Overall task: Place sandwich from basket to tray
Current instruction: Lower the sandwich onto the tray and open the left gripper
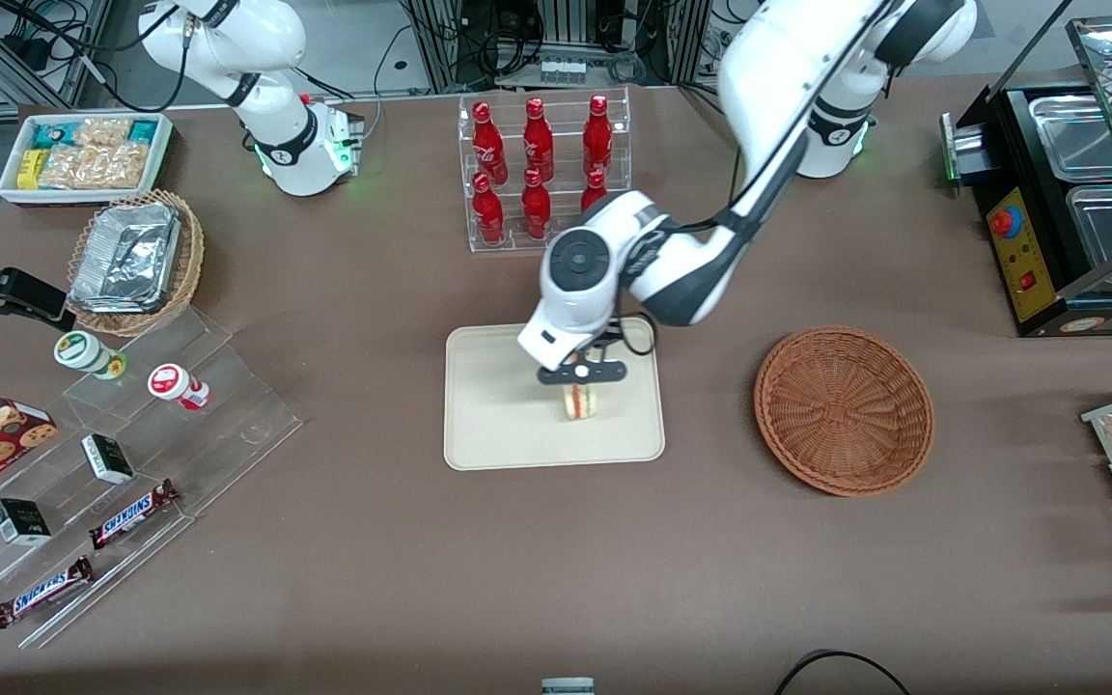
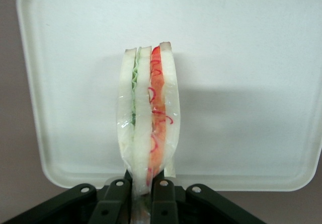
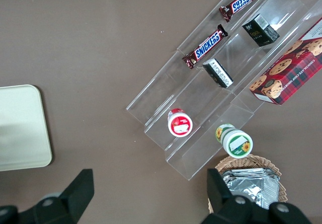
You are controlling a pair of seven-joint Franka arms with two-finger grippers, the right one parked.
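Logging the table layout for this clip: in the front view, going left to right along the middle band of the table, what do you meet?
Tan basket of foil trays → tray → sandwich, held over the tray by the gripper, jaws shut on it → basket, nothing in it.

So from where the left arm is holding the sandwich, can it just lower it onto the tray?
Probably yes. The gripper is shut on the sandwich directly above the tray, and the bare tray surface beneath it has nothing in the way.
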